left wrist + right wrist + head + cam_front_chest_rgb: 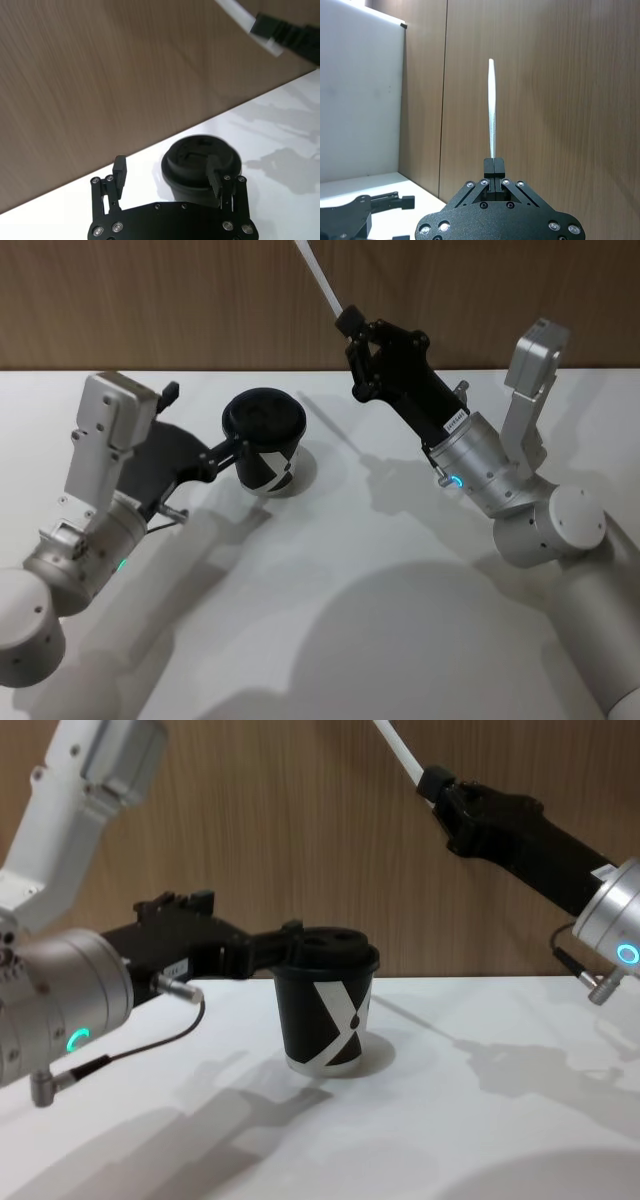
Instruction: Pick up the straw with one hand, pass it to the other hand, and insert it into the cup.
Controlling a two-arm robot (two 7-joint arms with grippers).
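At upper centre, my right gripper (349,320) pinches the straw (318,275), aimed up away from the cup (268,455). The left gripper (203,422) gapes beside it.

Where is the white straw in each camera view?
Head view: straw at top edge, centre.
Left wrist view: straw in upper right corner.
Right wrist view: straw upright, mid-picture.
Chest view: straw at top, right of centre.
Shared landmark: right claw shut on it.
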